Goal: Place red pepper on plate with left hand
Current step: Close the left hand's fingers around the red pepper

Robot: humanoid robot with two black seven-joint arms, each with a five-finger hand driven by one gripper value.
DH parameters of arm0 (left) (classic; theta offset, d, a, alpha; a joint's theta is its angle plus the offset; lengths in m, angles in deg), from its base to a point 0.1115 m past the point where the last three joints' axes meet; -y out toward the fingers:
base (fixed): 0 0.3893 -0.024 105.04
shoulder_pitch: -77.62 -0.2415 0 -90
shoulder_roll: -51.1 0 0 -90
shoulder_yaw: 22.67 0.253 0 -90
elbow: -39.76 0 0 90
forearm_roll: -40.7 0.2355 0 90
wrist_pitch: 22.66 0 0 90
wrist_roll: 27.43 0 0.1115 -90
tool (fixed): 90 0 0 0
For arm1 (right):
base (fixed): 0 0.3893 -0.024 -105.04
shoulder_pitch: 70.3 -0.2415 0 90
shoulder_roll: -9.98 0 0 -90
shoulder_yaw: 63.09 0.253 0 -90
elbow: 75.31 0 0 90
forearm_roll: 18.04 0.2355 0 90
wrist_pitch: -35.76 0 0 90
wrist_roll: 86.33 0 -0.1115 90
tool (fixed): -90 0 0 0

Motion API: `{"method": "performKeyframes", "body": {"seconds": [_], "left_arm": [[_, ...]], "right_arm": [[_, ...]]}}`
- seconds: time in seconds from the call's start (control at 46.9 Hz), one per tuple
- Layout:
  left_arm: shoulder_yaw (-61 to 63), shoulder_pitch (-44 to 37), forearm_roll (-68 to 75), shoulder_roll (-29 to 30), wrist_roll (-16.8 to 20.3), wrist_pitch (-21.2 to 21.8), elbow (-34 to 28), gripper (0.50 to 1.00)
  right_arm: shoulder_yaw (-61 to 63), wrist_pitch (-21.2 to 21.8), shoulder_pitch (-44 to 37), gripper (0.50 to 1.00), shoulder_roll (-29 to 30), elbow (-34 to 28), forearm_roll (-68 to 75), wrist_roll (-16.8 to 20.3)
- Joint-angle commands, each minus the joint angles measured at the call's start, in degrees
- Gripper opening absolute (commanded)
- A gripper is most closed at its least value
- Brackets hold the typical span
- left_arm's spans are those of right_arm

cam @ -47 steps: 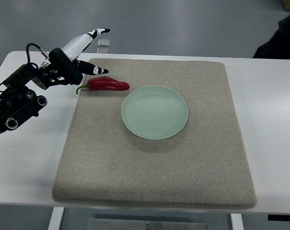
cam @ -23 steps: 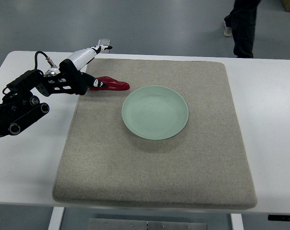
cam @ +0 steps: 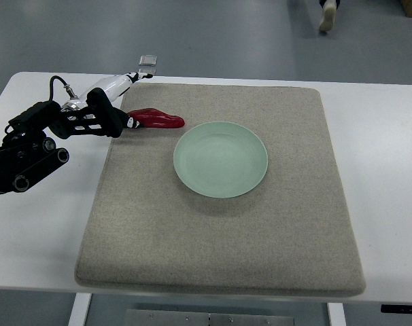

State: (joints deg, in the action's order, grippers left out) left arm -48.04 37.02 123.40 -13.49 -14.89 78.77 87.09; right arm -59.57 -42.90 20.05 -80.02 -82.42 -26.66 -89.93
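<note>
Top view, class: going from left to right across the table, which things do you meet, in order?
left hand → red pepper → plate

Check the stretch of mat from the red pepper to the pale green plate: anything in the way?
Nothing visible. The glossy red pepper lies on the beige felt mat, left and slightly behind the round pale green plate, with only bare mat between. The left hand is at its stem end.
</note>
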Motion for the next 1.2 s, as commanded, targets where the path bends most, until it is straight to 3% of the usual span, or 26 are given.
{"method": "performKeyframes", "body": {"seconds": [0.0, 0.427, 1.174], "left_arm": [[0.4, 0.08, 0.0, -0.1, -0.05, 0.09, -0.04, 0.9], [2.07, 0.35, 0.0, -0.63, -1.72, 0.09, -0.04, 0.823], [2.86, 0.7, -0.09, -2.3, -1.72, 0.09, -1.1, 0.782]], "right_arm": [[0.0, 0.0, -0.08, 0.932, 0.0, -0.01, 0.0, 0.0], [0.0, 0.0, 0.0, 0.932, 0.0, -0.01, 0.0, 0.0], [0.0, 0.0, -0.08, 0.932, 0.0, -0.01, 0.0, 0.0]]}}
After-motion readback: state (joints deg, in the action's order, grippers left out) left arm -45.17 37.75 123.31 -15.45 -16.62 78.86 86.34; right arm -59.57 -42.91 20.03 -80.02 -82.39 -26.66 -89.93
